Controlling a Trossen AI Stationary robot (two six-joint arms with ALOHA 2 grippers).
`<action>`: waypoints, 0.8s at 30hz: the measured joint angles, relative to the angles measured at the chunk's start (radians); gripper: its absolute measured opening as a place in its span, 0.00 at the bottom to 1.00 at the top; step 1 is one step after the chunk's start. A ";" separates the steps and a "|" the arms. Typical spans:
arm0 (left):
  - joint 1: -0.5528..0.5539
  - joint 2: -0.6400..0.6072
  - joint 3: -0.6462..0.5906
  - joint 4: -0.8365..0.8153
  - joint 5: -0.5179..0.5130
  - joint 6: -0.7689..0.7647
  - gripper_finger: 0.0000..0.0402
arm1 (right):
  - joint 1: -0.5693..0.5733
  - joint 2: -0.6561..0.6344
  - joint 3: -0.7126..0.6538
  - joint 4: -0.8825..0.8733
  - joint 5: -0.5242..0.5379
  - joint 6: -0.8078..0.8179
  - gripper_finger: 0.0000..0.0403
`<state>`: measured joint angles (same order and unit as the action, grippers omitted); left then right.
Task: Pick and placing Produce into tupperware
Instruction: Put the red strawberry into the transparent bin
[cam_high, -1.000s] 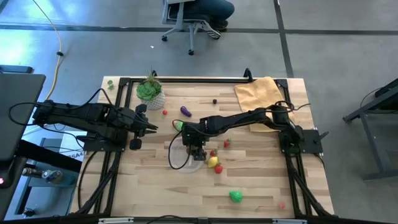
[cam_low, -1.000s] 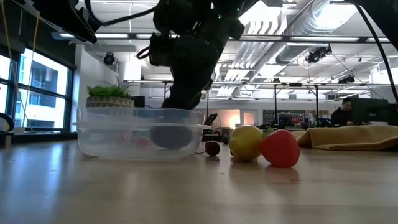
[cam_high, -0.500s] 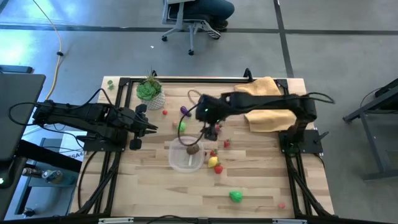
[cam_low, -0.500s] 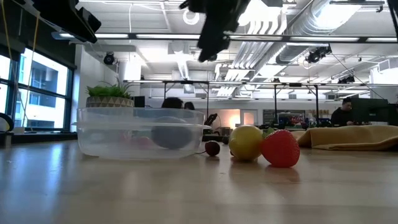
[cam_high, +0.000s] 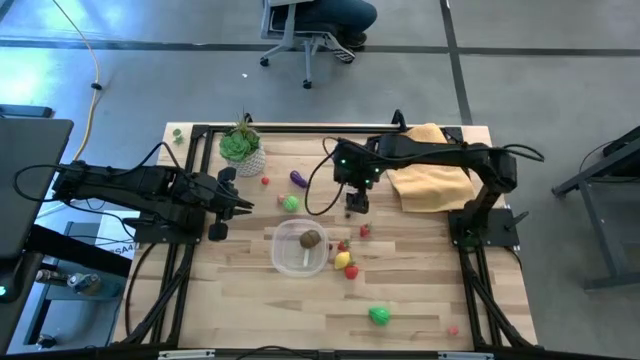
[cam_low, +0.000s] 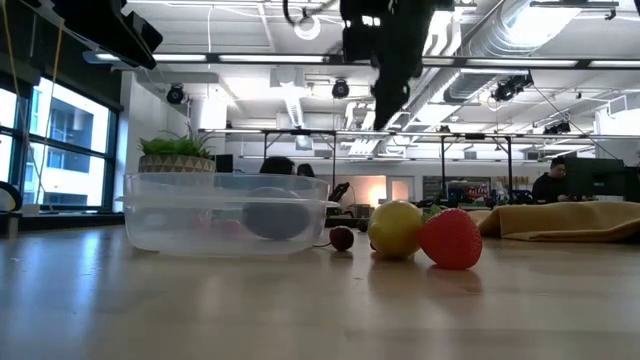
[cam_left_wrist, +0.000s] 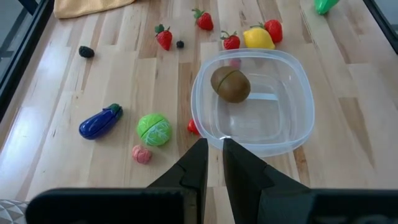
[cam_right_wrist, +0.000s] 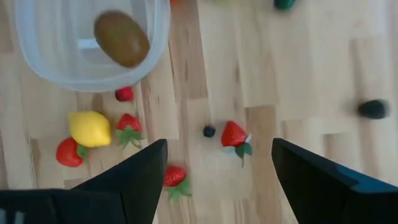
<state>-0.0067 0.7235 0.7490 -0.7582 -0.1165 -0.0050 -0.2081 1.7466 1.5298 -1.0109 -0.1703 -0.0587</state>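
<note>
Since the earlier frame, the right tool has lifted away from the tupperware, leaving the kiwi inside. Fingers spread and empty, it should descend squarely over the strawberry below. The left tool waits, pressed together.

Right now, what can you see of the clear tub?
The clear tub is a see-through plastic container, squarish with rounded corners and a raised rim, standing upright and lidless on the wooden table. One brown kiwi lies inside it. A lemon and strawberries sit just beside it. No claw touches it.
</note>
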 joint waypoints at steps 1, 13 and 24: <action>0.000 0.000 0.000 0.000 0.000 0.000 0.10 | -0.014 0.000 -0.037 0.033 -0.027 -0.006 0.69; 0.000 0.000 0.000 0.000 0.000 0.000 0.10 | -0.086 0.000 -0.382 0.390 -0.060 -0.179 0.69; 0.000 0.000 0.000 0.000 0.000 0.000 0.10 | -0.079 0.000 -0.489 0.533 -0.014 -0.239 0.69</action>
<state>-0.0067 0.7235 0.7490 -0.7584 -0.1165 -0.0049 -0.2868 1.7470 1.0405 -0.4775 -0.1845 -0.2976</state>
